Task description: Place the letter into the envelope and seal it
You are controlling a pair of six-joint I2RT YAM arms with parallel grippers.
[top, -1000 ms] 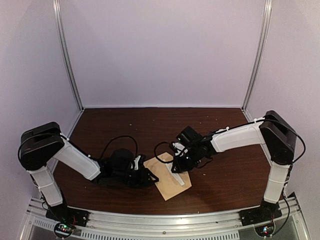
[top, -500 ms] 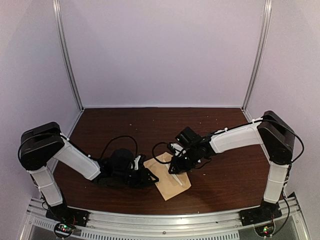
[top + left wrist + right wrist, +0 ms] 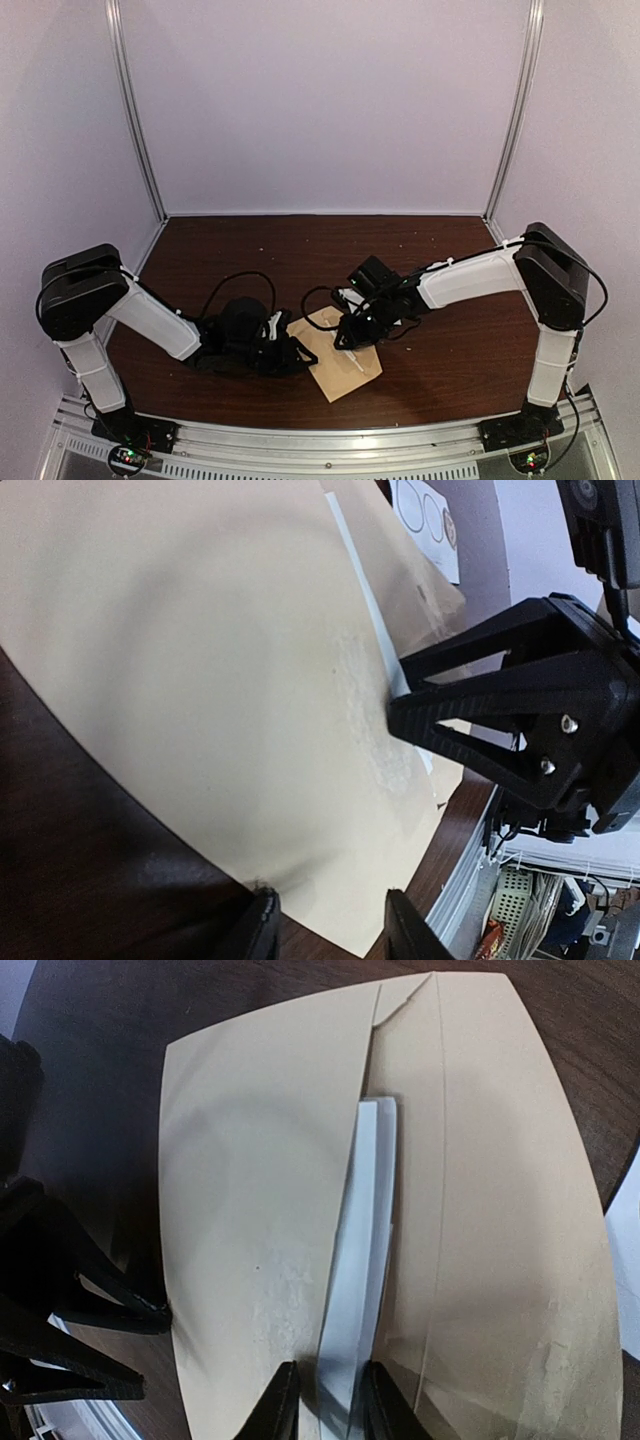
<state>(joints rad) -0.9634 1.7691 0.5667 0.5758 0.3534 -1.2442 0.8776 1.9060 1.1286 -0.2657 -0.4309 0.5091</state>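
The tan envelope point(image 3: 340, 362) lies flat near the table's front, flap open; it fills the left wrist view point(image 3: 200, 680) and the right wrist view point(image 3: 260, 1190). The white folded letter point(image 3: 362, 1250) lies in its mouth, mostly under the front panel, with a narrow strip showing point(image 3: 357, 361). My right gripper point(image 3: 330, 1405) is shut on the letter's middle, low over the envelope point(image 3: 348, 338); it also shows in the left wrist view point(image 3: 398, 708). My left gripper point(image 3: 330, 935) is open, its fingers straddling the envelope's left edge point(image 3: 302, 356).
A small white card with round stickers point(image 3: 432, 522) lies just beyond the envelope, by the right arm point(image 3: 346, 297). The dark wooden table point(image 3: 300, 250) extends behind. A metal rail point(image 3: 330, 450) runs along the front edge, close to the envelope's near corner.
My right gripper has moved a little left and forward with the letter, and less of the white strip shows outside the envelope. The left gripper has not moved.
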